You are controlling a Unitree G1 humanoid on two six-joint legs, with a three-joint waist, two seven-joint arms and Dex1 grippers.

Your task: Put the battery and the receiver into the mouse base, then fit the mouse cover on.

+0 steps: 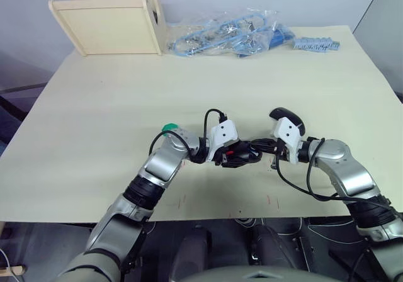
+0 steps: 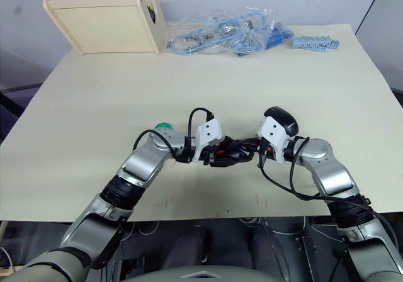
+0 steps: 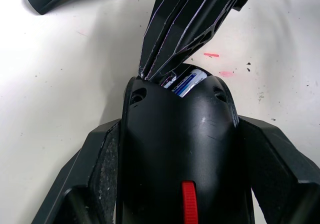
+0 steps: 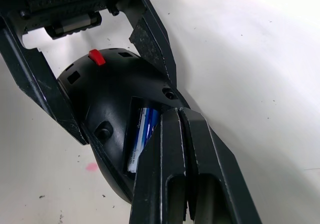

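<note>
I saw the base [image 4: 107, 104] sitting near the table's [image 1: 94, 137] front edge, clamped between the left gripper's [image 2: 217, 153] two fingers [image 4: 155, 44], its red patch [image 4: 96, 57] showing on top. The battery [image 4: 142, 134] lay inside its open compartment, blue end visible. My right gripper [image 4: 172, 134] had its fingers pressed together, tips touching the base at the compartment beside the battery. The cover [image 1: 288, 118] rested on the table just behind the right wrist. A green disc [image 1: 167, 128] lay by the left arm. Bagged blue parts [image 1: 233, 33] and a wooden box [image 1: 110, 21] sat at the far edge.
</note>
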